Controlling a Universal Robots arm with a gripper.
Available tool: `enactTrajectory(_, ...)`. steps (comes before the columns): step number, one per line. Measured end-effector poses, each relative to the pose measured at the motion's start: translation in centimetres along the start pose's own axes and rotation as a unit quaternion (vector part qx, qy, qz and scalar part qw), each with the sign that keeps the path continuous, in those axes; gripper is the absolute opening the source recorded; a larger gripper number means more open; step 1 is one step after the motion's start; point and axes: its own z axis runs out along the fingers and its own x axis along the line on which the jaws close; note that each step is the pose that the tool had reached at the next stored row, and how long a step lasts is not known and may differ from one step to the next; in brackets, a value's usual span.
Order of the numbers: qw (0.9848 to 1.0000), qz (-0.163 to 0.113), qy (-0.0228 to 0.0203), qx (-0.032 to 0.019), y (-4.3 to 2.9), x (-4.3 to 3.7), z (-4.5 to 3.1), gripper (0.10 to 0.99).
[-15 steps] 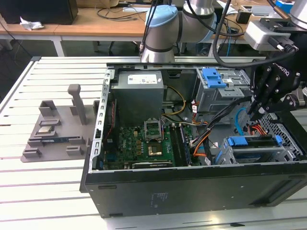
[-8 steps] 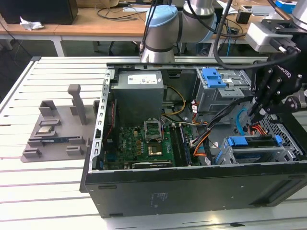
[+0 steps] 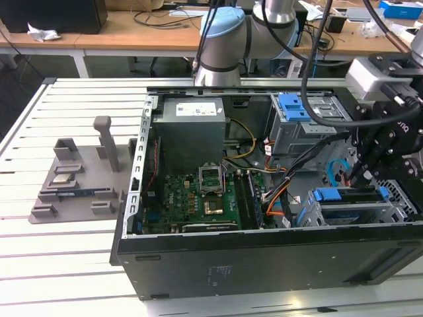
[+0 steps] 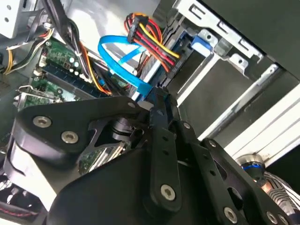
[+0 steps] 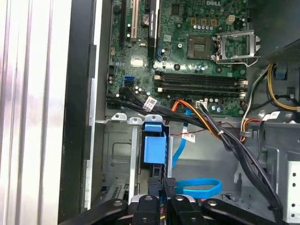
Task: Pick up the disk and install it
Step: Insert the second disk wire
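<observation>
Slatted white counter (image 3: 73, 264) carries a grey fixture tray (image 3: 73, 188) at nine o'clock and an open computer case (image 3: 264, 257) at centre. At four o'clock, the disk (image 3: 350, 198) sits edge-up in the drive cage (image 3: 396, 211), long axis running left-right. Black end effector (image 3: 362, 173) hovers above it, fingers (image 5: 163, 187) pressed together, pinching nothing.

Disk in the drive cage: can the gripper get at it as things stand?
Likely yes. The case is open, and in the first wrist view the gripper hangs right at the blue-bracketed disk. The blue cable lies beside them, not across.
</observation>
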Motion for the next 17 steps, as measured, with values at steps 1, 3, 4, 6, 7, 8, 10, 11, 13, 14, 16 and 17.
enactTrajectory(1,1.0000,0.000,0.0000,0.0000,-0.10,0.01,0.33,0.161)
enactTrajectory(3,1.0000,0.000,0.0000,0.0000,-0.15,0.01,0.70,0.161)
enactTrajectory(4,1.0000,0.000,-0.0002,0.0000,-0.16,0.01,0.80,0.161)
enactTrajectory(6,1.0000,0.000,-0.0045,0.0002,-0.17,0.01,0.91,0.161)
enactTrajectory(7,1.0000,0.000,-0.0078,0.0003,-0.17,0.00,0.93,0.161)
enactTrajectory(8,1.0000,0.000,-0.0088,0.0004,-0.18,0.00,1.00,0.161)
enactTrajectory(10,1.0000,0.000,-0.0088,0.0004,-0.18,0.03,1.03,0.161)
enactTrajectory(11,1.0000,0.000,-0.0088,0.0004,-0.17,0.05,1.04,0.161)
enactTrajectory(13,1.0000,0.000,-0.0087,0.0004,-0.17,0.07,1.02,0.161)
enactTrajectory(14,1.0000,0.000,-0.0088,0.0004,-0.18,0.07,1.03,0.161)
enactTrajectory(16,1.0000,0.000,-0.0087,0.0004,-0.21,0.09,1.02,0.161)
enactTrajectory(17,1.0000,0.000,-0.0088,0.0004,-0.26,0.10,1.02,0.161)
